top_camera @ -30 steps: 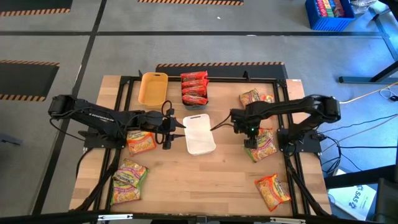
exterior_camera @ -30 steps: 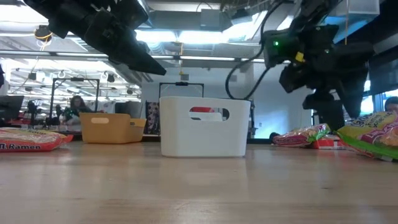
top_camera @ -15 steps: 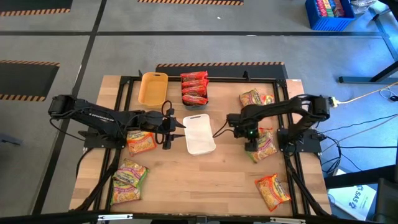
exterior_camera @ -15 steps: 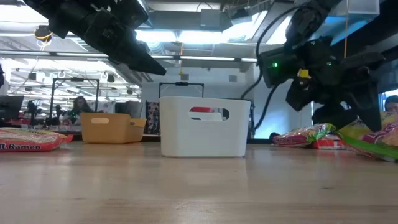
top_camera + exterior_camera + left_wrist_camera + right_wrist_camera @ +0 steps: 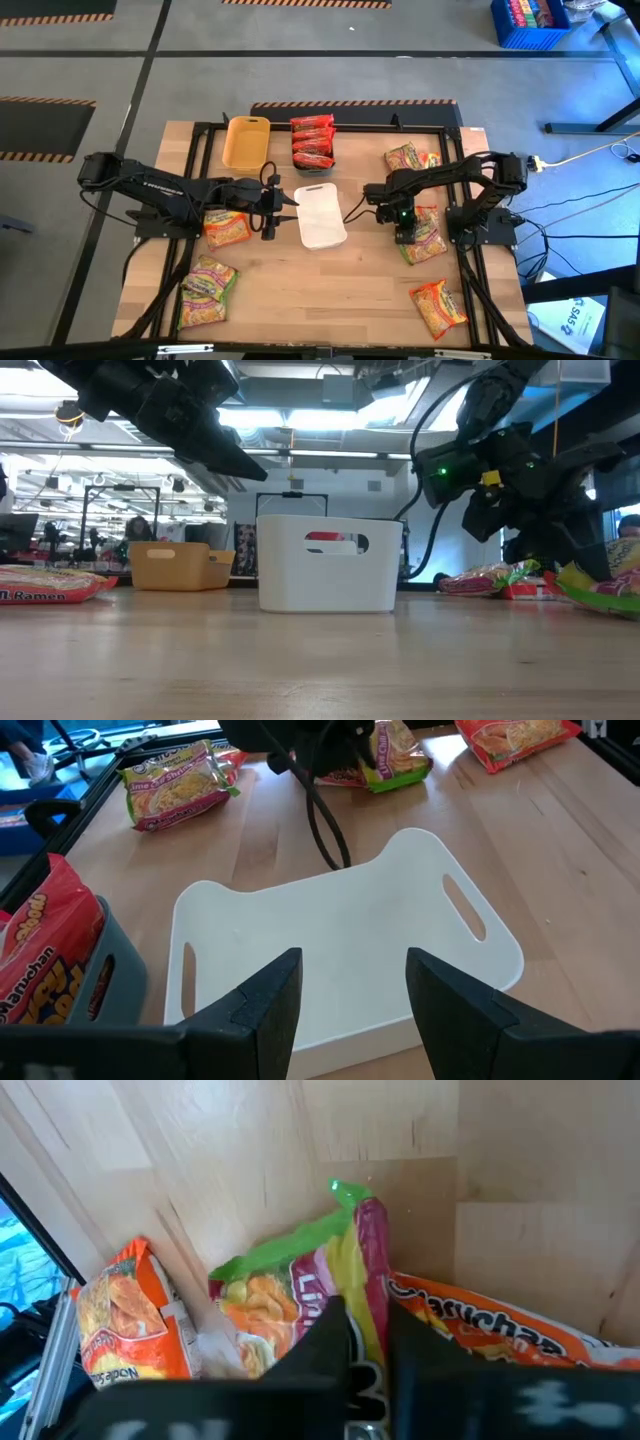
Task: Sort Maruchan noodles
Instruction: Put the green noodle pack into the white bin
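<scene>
Bare light wooden tabletop (image 5: 330,290) is lying open across the near middle, between a green-pink crinkly ramen packet pair (image 5: 206,288) at the near left corner and an orange crinkly ramen packet (image 5: 437,305) at the near right edge. Right gripper (image 5: 365,1340) is pinching a green-pink ramen packet (image 5: 300,1295) by its edge, this packet lying on another orange packet (image 5: 500,1335) right of centre. Left gripper (image 5: 345,995) is hovering with fingers apart, just beside the white oblong plastic tray (image 5: 320,213) at centre, above one more orange packet (image 5: 227,228). Farther back, red ramen packets (image 5: 312,140) are filling a dark bin beside a plain yellow oblong tray (image 5: 246,142); more green-pink packets (image 5: 408,157) are sitting far right.
</scene>
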Action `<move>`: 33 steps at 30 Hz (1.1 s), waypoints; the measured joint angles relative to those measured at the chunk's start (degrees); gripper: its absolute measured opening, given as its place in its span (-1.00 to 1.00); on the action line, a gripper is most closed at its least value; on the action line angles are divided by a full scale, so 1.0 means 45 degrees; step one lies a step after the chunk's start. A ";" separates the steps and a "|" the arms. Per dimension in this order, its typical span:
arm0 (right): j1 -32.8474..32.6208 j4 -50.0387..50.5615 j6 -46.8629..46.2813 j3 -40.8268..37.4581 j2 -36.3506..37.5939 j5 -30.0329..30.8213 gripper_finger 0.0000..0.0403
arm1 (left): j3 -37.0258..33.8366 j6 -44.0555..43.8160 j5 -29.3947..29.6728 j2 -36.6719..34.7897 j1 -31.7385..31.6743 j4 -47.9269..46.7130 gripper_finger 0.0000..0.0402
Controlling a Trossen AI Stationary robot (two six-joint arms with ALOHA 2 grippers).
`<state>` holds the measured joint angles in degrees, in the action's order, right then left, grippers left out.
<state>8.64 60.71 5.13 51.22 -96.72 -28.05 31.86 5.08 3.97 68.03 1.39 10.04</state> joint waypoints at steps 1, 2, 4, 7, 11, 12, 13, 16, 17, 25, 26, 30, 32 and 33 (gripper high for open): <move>0.0000 0.0023 0.0019 0.0000 0.0046 0.0037 -0.97 | 0.0000 0.0004 0.0000 0.0000 0.0004 0.0000 -0.13; 0.0000 0.0061 0.0020 0.0004 0.0111 0.0104 -0.97 | 0.0000 0.0000 0.0005 0.0000 0.0005 0.0000 -0.13; -0.0003 0.0143 0.0042 0.0122 0.0134 0.0188 -0.96 | 0.0000 0.0002 0.0000 0.0000 0.0005 0.0000 -0.13; 0.0000 0.0330 0.0075 0.0517 0.0223 0.0221 -0.98 | 0.0000 0.0005 0.0003 0.0000 0.0005 0.0002 -0.13; -0.0004 0.0603 0.0213 0.1381 0.0434 0.0411 -0.99 | 0.0000 0.0005 0.0001 0.0000 0.0004 0.0010 -0.13; 0.0000 0.0653 0.0264 0.1604 0.0497 0.0483 -0.99 | 0.0000 0.0005 0.0005 0.0002 0.0000 0.0010 -0.13; 0.0000 0.0784 0.0292 0.1862 0.0573 0.0566 -1.00 | 0.0000 0.0005 0.0005 0.0000 0.0005 0.0010 -0.13; 0.0000 0.0952 0.0296 0.2629 0.0881 0.0801 -1.00 | 0.0000 0.0005 0.0005 0.0005 0.0004 0.0008 -0.13; 0.0000 0.0962 0.0292 0.2840 0.0991 0.0848 -1.00 | 0.0000 0.0002 0.0002 0.0005 0.0005 0.0007 -0.13; -0.0005 0.0767 0.0199 0.4465 0.1335 0.2653 -1.00 | 0.0000 -0.0005 0.0000 0.0005 0.0005 -0.0010 -0.13; -0.0005 0.0631 0.0195 0.4623 0.1335 0.2889 -1.00 | 0.0000 -0.0009 0.0000 0.0005 0.0005 -0.0006 -0.13; -0.0005 0.0530 -0.0231 0.4828 0.1335 0.3757 -1.00 | 0.0000 -0.0011 0.0000 0.0005 0.0005 -0.0010 -0.13; -0.0005 0.0592 -0.0930 0.4739 0.1335 0.4334 -1.00 | 0.0000 -0.0015 0.0000 0.0005 0.0005 -0.0010 -0.13; -0.0004 0.0670 -0.1297 0.4646 0.1335 0.4539 -0.99 | 0.0000 -0.0015 0.0000 0.0005 0.0005 -0.0010 -0.13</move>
<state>8.63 63.72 -0.71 72.13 -90.72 -7.62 31.86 5.02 3.97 68.05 1.41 10.00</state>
